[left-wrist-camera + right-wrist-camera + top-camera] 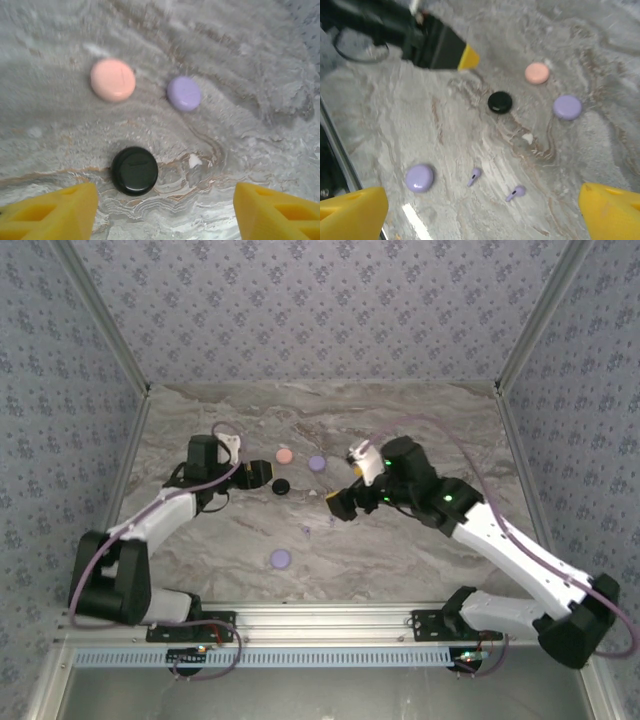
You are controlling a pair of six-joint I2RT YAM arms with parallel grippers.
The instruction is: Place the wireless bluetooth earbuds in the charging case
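Left gripper (165, 212) is hanging wide open, holding nothing, near black disc (134, 170). Right gripper (482, 212) is hovering wide open, empty, near two lavender buds (474, 175).

no readable text, labels or numbers

A grey-and-beige marbled tabletop (400, 430) is seen right now, evenly lit, enclosed on three sides by pale blue-grey floral-patterned walls (320, 310), framed by slanting silver metal corner posts (108, 320) and edged in front by a silver aluminium rail (330, 616).
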